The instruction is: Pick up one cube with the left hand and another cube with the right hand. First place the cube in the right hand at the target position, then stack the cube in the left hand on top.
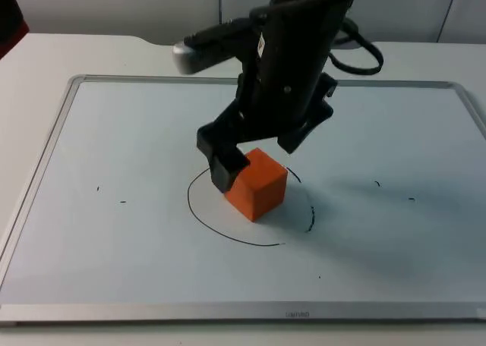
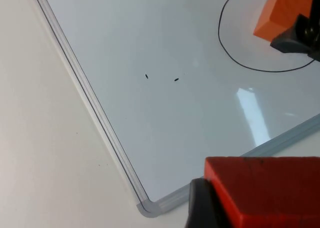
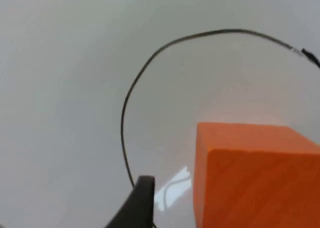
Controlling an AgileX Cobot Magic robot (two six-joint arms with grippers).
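Note:
An orange cube (image 1: 257, 184) rests on the whiteboard inside a hand-drawn black circle (image 1: 228, 233). My right gripper (image 1: 257, 158) hangs directly over it, open, one finger at each side of the cube. In the right wrist view a gap of bare board separates a black fingertip (image 3: 142, 198) from the orange cube (image 3: 255, 173). My left gripper is shut on a red cube (image 2: 265, 185), held above the whiteboard's near left corner, with one finger (image 2: 200, 210) against the cube's side. From there the orange cube (image 2: 282, 13) and the circle (image 2: 250, 65) lie farther off.
The whiteboard (image 1: 114, 133) with its metal frame (image 1: 45, 160) covers most of the table. Small black marks (image 1: 110, 196) sit to the left of the circle and others (image 1: 395, 191) to the right. The frame's corner (image 2: 147, 208) lies below the left gripper.

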